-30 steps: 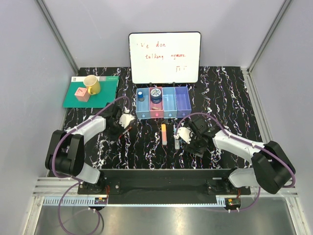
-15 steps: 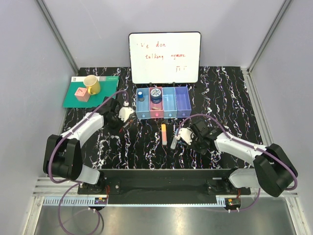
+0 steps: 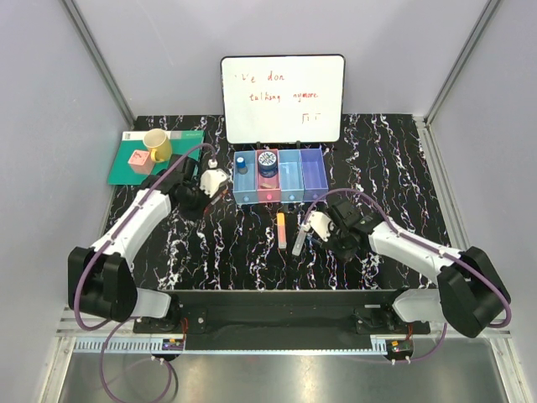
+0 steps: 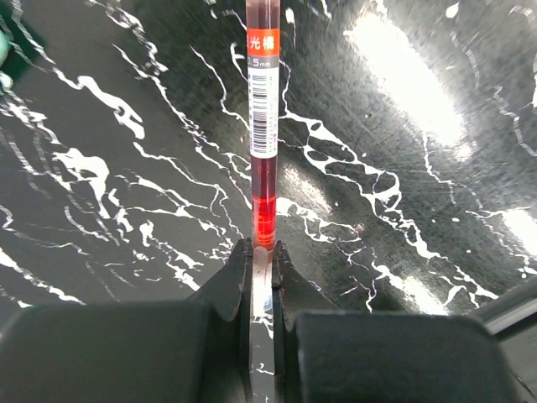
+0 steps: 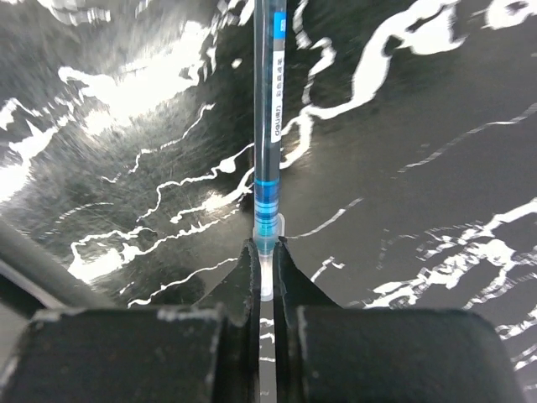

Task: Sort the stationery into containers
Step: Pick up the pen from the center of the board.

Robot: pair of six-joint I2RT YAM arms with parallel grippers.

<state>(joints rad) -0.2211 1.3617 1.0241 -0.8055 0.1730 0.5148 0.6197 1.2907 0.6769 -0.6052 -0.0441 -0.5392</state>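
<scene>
The left gripper [image 4: 263, 252] is clamping the dark-red pen [image 4: 263, 126] by one end, centre-left beside the containers [image 3: 314, 175], apparently ready to drop it in; the right gripper [image 5: 264, 252] is pinching a blue pen [image 5: 270, 126] below them.

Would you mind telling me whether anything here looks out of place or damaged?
Nothing looks spilled or damaged. The bins stand straight in a row. An orange marker lies loose on the table before them; the left gripper grips a red pen and the right gripper a blue pen, each by its end.
</scene>
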